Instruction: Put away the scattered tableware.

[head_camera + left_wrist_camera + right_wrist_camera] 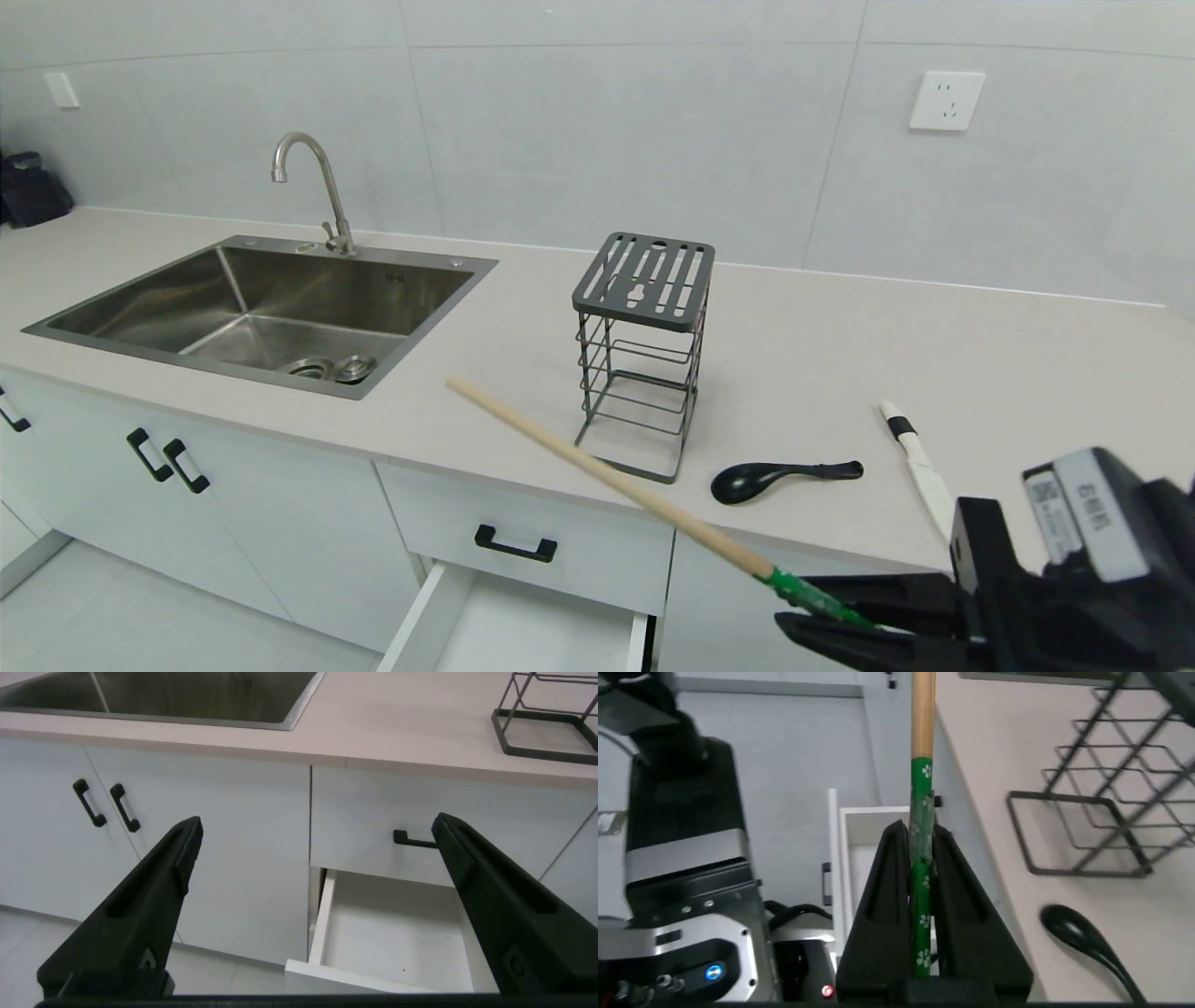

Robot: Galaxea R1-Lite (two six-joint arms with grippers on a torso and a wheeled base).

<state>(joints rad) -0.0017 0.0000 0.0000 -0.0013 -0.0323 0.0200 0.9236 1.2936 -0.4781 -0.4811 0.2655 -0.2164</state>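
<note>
Right gripper (822, 607) is pinched tight on the chopstick (607, 476) by its green end, so the long shaft slants free just in front of the wire rack (644, 355), probably for slotting in. Spoon (775, 478) and knife (920, 462) lie right of the rack. Left gripper (318, 826) gapes wide, holding nothing.

Chopstick (607, 476): green end held in right gripper (800, 605). White knife (920, 462): near end behind right gripper. Open drawer (523, 635): cut by lower edge.

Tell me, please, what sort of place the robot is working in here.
Probably a home-style kitchen: a steel sink with a faucet is set into the countertop, with white cabinets and an open drawer below.
</note>
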